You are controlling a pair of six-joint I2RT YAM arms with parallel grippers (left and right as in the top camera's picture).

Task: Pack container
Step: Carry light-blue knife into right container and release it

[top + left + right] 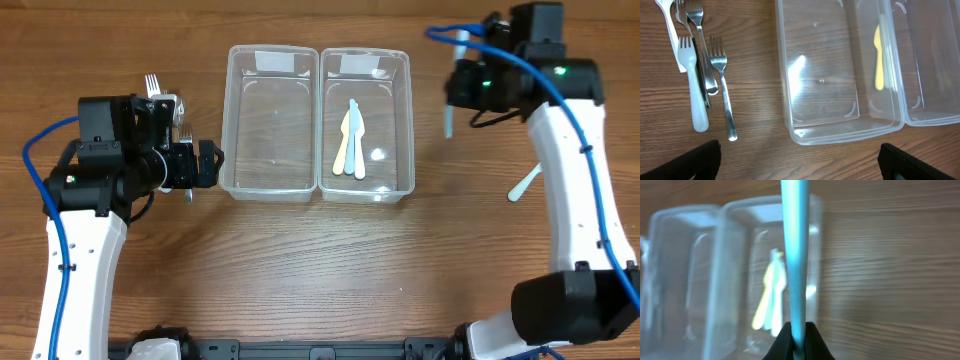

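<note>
To the left of the left gripper (799, 161) some forks (726, 95) lie on the table (755, 150), of metal, with two white plastic forks (694, 100) among them. Some of their upper ends are cut off by the frame, and from above the arm covers all but a few tines. The fingers of this gripper stand wide apart and hold nothing; only their dark tips (695, 160) show, in the bottom corners. Just to the right of it is the left container (820, 80), clear and with nothing inside. Touching it on the right is the right container (385, 100), which holds a yellow piece (342, 152) and white pieces (357, 140) lying close together; I cannot tell how many. The right gripper (797, 332) is to the right of both containers, above bare table, its fingers pressed together on a light blue utensil (795, 255). The top of that utensil is cut off, so its kind is unclear. Nearer me than this gripper a white utensil (522, 188) lies partly under the arm.
</note>
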